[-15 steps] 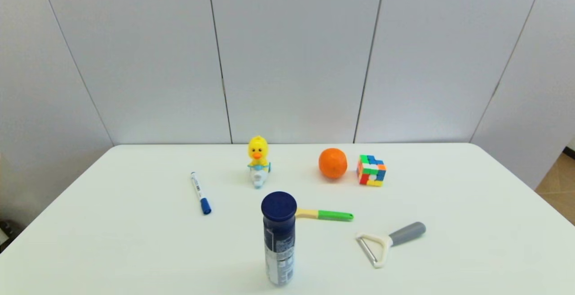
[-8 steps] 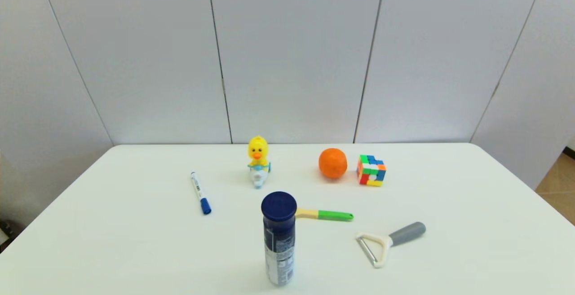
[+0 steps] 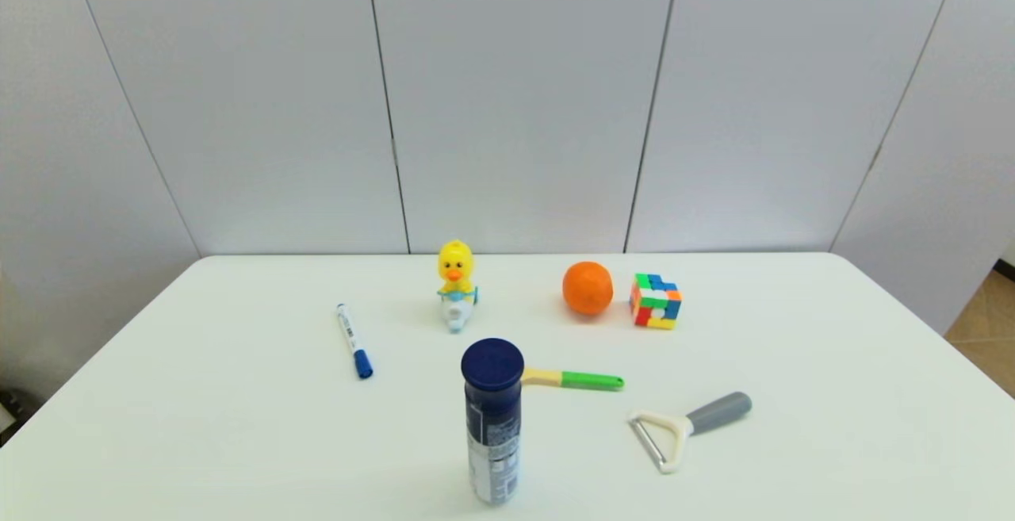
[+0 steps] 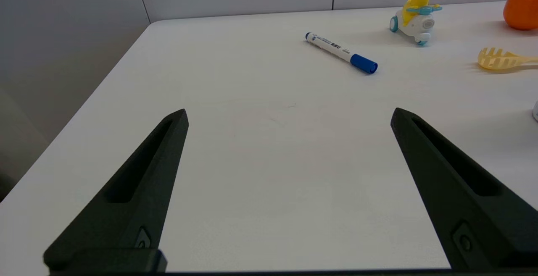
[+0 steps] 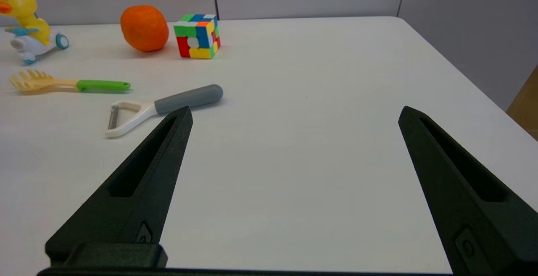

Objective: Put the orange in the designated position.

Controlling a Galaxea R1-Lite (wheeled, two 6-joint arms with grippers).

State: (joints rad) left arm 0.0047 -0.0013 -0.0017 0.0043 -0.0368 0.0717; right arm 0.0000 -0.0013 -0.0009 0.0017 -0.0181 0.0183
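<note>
Orange and dimpled, the one orange (image 3: 587,288) sits on the far part of the white table (image 3: 833,394), just beside one puzzle cube (image 3: 656,300) to its right and well apart from one toy duck (image 3: 456,283) to its left. One marker (image 3: 354,341), one green-handled fork (image 3: 571,379), one peeler (image 3: 686,427) and one upright blue-capped bottle (image 3: 492,418) lie nearer the robot. The left gripper (image 4: 290,114) and right gripper (image 5: 295,112) hover low over bare tabletop at the near edge, fingers spread wide, holding nothing.
</note>
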